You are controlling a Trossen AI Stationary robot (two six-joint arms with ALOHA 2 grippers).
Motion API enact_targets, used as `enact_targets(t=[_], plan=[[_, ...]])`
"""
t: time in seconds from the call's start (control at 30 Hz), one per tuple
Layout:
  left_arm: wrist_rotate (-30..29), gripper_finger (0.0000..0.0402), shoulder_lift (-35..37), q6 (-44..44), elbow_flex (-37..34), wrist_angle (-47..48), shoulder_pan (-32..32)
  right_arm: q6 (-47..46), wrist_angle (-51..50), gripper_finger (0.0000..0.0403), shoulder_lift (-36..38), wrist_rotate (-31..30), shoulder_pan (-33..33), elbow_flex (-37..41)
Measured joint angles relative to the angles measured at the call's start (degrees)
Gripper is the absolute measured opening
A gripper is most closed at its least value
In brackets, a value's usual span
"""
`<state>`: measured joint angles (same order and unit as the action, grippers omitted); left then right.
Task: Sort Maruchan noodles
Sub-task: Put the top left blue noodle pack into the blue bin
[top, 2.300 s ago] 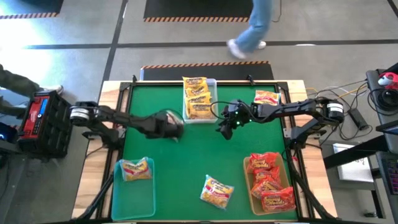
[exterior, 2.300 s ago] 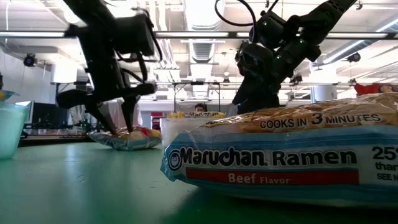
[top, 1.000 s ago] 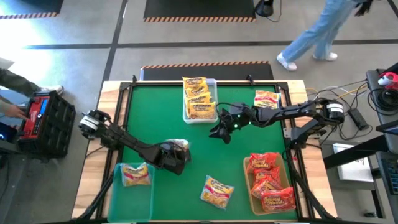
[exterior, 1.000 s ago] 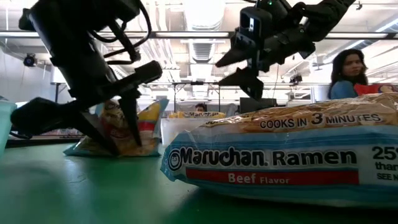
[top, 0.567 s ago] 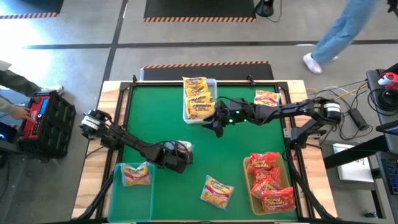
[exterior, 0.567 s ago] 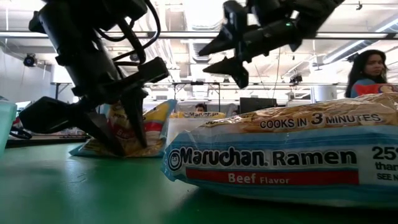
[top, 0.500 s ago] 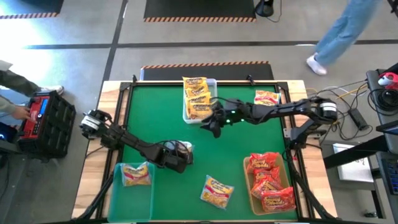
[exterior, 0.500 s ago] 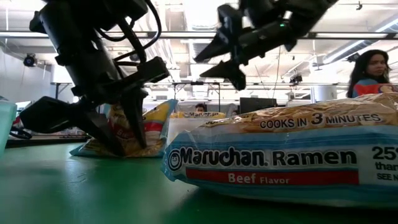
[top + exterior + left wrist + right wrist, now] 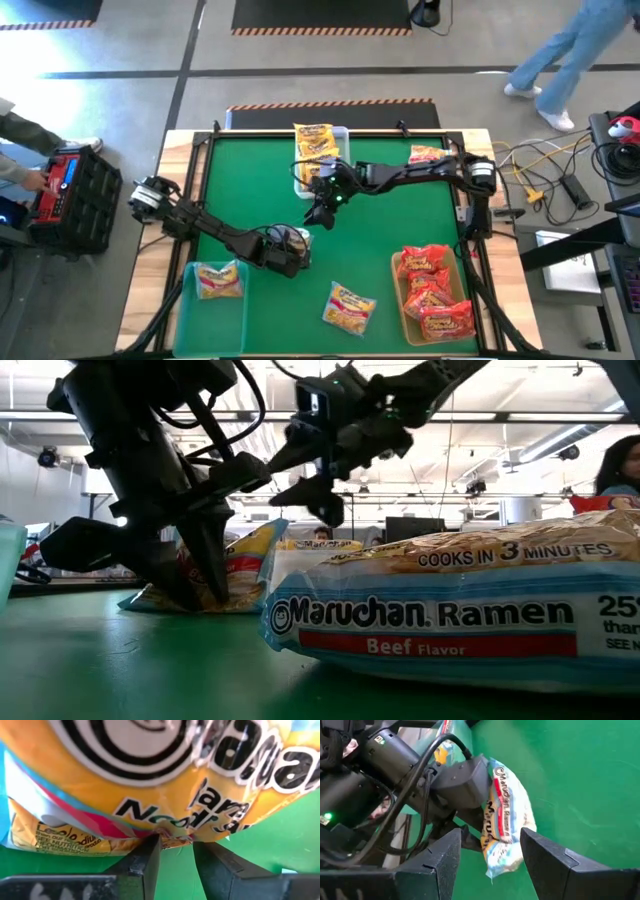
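Note:
A yellow, pale-blue-trimmed Maruchan noodle packet (image 9: 297, 238) stands tipped up left of the table's middle, with my left gripper (image 9: 288, 256) shut on it. My right gripper (image 9: 320, 212) hangs open above the table just beyond it, pointing at the packet (image 9: 507, 815). A white bin (image 9: 342, 135) at the far edge holds yellow-orange packets. A teal bin (image 9: 190, 315) near left holds one packet. A brown bin (image 9: 397, 295) near right holds red ones. One beef packet (image 9: 348, 305) lies flat near the front edge, and a red one (image 9: 428, 155) lies far right. My left gripper has the packet's lower crimped edge (image 9: 172, 840) between its two fingertips (image 9: 150, 850), coming steeply from above. The packet (image 9: 240, 565) stands tilted on that edge, its lower part on the green table and its upper part raised.
A person's legs (image 9: 560, 60) pass beyond the table's far right corner. Another person's arm reaches over a black and red case (image 9: 70, 195) at the left. Cables and gear lie right of the table. Bare green surface (image 9: 380, 245) lies between the bins.
My right gripper has swung from the table's middle toward the left edge, closing in on the held packet, still open. My left gripper has rolled a little about its own axis while moving lower and toward the front edge. The packet stays tipped up between its fingers.

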<state>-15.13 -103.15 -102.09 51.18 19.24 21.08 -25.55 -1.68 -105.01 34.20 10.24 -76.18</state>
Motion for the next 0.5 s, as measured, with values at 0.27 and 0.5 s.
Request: enact_targets(t=[0.27,0.5], plan=[[-2.87,0.0098,-1.98,0.15,0.31,-1.97,-0.03,3.11,-6.67,0.0194,-5.40,0.36,0.15,-6.39],[-3.50,0.0097,-2.06,2.59,0.31,-2.19,-0.39,7.16,-14.90,0.0194,-9.50,0.82,-0.76,-10.66]])
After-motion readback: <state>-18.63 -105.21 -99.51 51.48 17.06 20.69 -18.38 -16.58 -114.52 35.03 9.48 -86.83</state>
